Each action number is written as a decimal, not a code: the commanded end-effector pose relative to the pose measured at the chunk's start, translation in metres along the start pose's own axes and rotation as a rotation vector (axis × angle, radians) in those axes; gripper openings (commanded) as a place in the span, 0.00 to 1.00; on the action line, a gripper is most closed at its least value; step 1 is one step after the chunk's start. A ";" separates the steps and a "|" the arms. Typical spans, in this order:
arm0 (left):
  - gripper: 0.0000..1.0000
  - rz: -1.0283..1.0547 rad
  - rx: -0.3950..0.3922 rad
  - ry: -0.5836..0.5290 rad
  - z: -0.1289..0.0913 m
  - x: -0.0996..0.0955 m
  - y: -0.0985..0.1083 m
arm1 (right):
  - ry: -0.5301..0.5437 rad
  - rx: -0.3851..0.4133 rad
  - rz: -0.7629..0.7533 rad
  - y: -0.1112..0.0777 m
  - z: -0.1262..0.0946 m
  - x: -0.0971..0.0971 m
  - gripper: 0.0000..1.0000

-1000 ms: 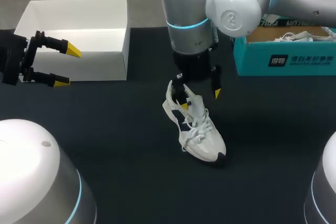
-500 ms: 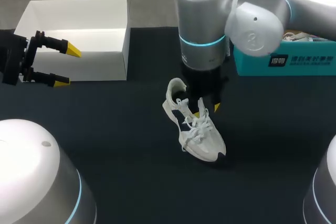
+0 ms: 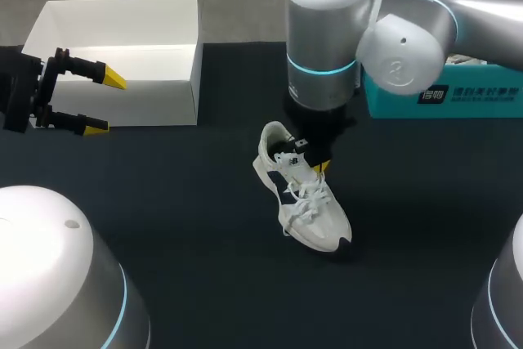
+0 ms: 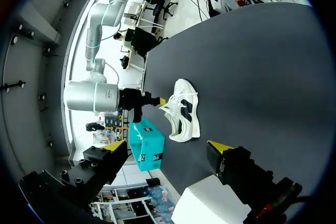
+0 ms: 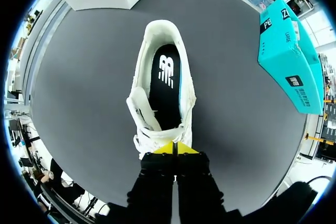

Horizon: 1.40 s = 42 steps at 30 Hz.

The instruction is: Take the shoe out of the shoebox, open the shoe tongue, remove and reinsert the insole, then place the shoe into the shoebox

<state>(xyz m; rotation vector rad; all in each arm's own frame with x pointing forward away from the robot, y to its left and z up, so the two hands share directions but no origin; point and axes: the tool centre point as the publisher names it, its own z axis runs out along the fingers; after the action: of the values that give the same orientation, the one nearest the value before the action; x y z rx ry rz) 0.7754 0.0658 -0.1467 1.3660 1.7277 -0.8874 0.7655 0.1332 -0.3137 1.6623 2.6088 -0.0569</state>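
Note:
A white sneaker (image 3: pixel 306 202) lies on its sole on the dark table (image 3: pixel 163 226), heel toward the white box. My right gripper (image 3: pixel 321 167) stands over its lacing. In the right wrist view the gripper (image 5: pixel 173 148) has its yellow tips pressed together at the top of the laces. The black insole (image 5: pixel 167 77) shows inside the shoe (image 5: pixel 157 35), with the tongue (image 5: pixel 143 109) folded to one side. Whether a lace or tongue edge is pinched, I cannot tell. My left gripper (image 3: pixel 105 105) hangs open by the white box, far from the shoe (image 4: pixel 181 111).
An open white box (image 3: pixel 122 46) sits at the back left. A teal shoebox (image 3: pixel 445 87) stands at the back right, behind my right arm, with white items inside. Bare table lies in front of and to both sides of the shoe.
My right gripper moved from the shoe's heel opening toward the laces and went from open to shut. The left arm has not moved.

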 end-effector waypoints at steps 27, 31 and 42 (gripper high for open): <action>1.00 -0.001 0.000 0.005 0.000 0.000 0.000 | -0.093 0.013 -0.027 0.012 -0.014 0.013 0.00; 1.00 -0.001 0.000 0.005 0.000 0.000 0.000 | -0.067 0.012 -0.050 0.020 -0.003 0.017 0.00; 1.00 -0.001 0.000 0.005 0.000 0.000 0.000 | -0.015 -0.001 -0.078 0.050 0.031 0.009 0.00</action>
<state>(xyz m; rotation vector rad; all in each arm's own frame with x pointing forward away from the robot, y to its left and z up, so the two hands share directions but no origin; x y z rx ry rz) 0.7754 0.0657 -0.1468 1.3660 1.7276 -0.8874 0.8001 0.1601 -0.3352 1.5447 2.6411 -0.0706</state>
